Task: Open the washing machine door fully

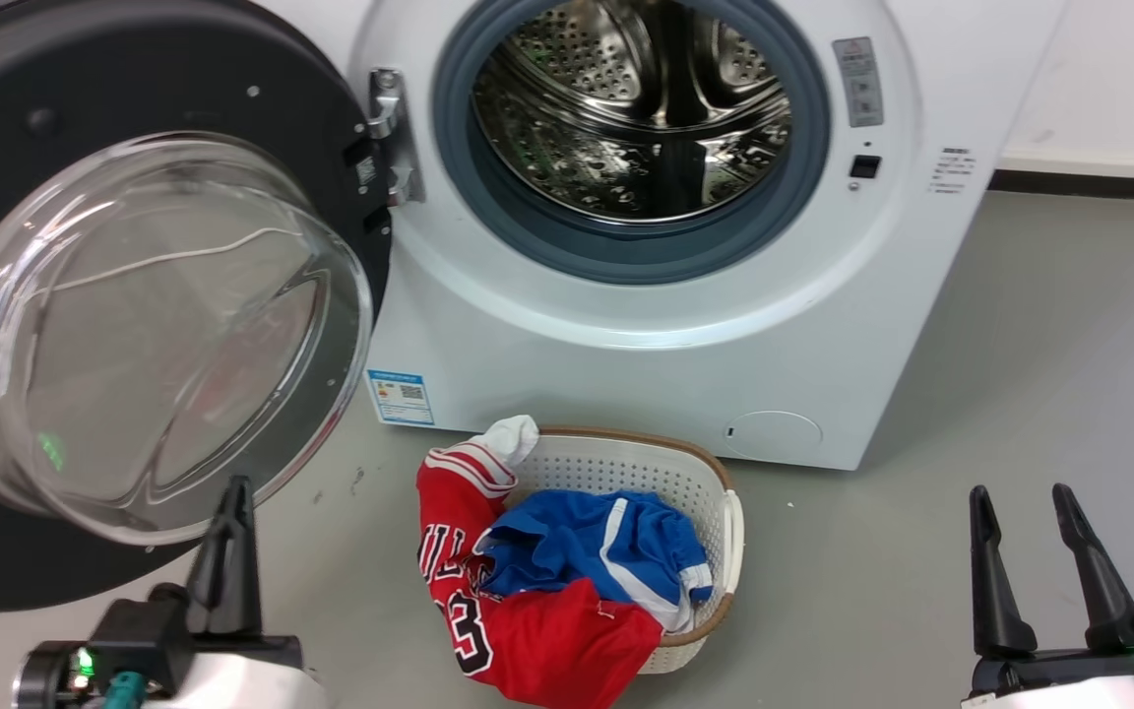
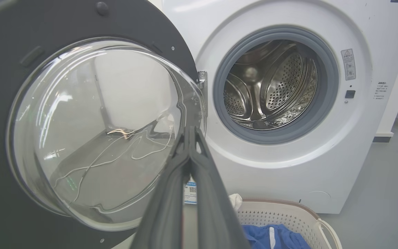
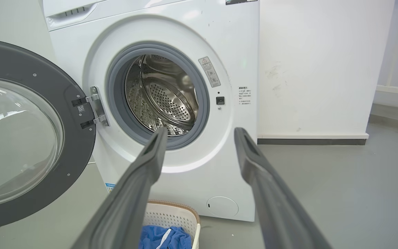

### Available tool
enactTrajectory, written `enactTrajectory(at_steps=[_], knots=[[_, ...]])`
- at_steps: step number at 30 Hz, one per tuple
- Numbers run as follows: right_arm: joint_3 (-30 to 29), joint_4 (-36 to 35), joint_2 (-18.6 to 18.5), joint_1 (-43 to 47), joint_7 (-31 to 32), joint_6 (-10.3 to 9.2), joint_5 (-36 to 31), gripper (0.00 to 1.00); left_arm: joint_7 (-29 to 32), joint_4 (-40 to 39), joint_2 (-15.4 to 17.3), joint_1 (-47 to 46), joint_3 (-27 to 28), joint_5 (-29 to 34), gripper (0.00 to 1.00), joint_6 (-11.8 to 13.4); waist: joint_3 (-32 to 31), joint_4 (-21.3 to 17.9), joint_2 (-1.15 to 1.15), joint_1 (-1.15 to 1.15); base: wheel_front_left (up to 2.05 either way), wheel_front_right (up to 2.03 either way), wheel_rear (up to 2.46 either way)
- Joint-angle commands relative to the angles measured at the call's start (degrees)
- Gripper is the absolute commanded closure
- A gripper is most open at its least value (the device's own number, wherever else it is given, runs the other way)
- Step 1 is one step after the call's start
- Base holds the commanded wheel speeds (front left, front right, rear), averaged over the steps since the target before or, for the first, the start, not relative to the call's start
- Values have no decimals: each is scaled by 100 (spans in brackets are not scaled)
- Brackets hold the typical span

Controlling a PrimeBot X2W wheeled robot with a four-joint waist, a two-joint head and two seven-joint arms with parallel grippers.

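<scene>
Black left jaws clenched upright, perhaps touching washing machine door [image 1: 154, 325], right jaws spread

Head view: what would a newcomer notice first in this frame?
The washing machine door, black-rimmed with a bulging glass bowl, stands wide open at the left, with the shut left gripper in front of its lower edge. Beside it, the shiny perforated steel drum gapes at top centre. Below, a white laundry basket on the floor holds a red jersey and a blue garment.

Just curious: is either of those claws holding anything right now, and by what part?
Nothing is held: the left gripper is shut empty, the right gripper open and empty.
</scene>
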Motion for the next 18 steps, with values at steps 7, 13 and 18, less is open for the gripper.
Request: enactTrajectory(at_steps=[7, 13, 18], knots=[[-46, -45, 12, 114, -11, -2, 35, 0, 14, -152, -32, 298, -350, -98, 100, 89, -11, -366, 0, 0, 0, 0, 0], [-26, 13, 12, 140, -10, -2, 58, 0, 14, -99, -40, 429, -446, -137, 0, 297, -13, -593, 0, 0, 0, 0, 0], [-7, 59, 12, 160, -10, -2, 55, 0, 14, -66, -44, 498, -470, -185, 0, 425, -19, -683, 0, 0, 0, 0, 0]])
